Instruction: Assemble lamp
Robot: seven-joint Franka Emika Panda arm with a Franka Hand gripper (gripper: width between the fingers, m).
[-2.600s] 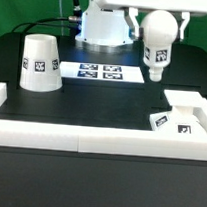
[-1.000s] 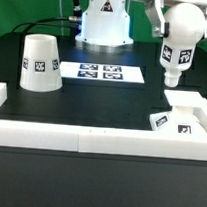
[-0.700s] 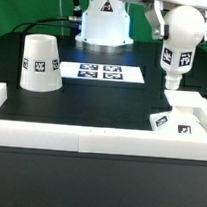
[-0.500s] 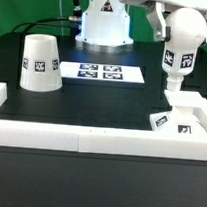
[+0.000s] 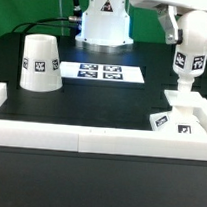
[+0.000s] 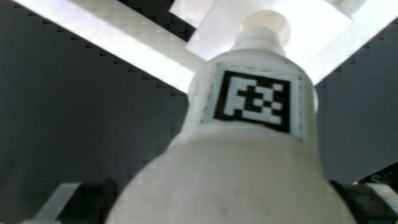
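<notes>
Your end effector (image 6: 217, 198) grips the bulb (image 5: 189, 59), neck tip at the far edge of the base (image 5: 196, 108), 3 o'clock; shade (image 5: 38, 62) well apart at 9, open surface (image 5: 101, 106) between.

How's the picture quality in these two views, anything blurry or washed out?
Exterior view: evenly lit, fairly sharp; tags on the shade and bulb show clearly, the white border wall looks washed out. Wrist view: the bulb fills the frame, soft near the lens, yet its tag is legible.
</notes>
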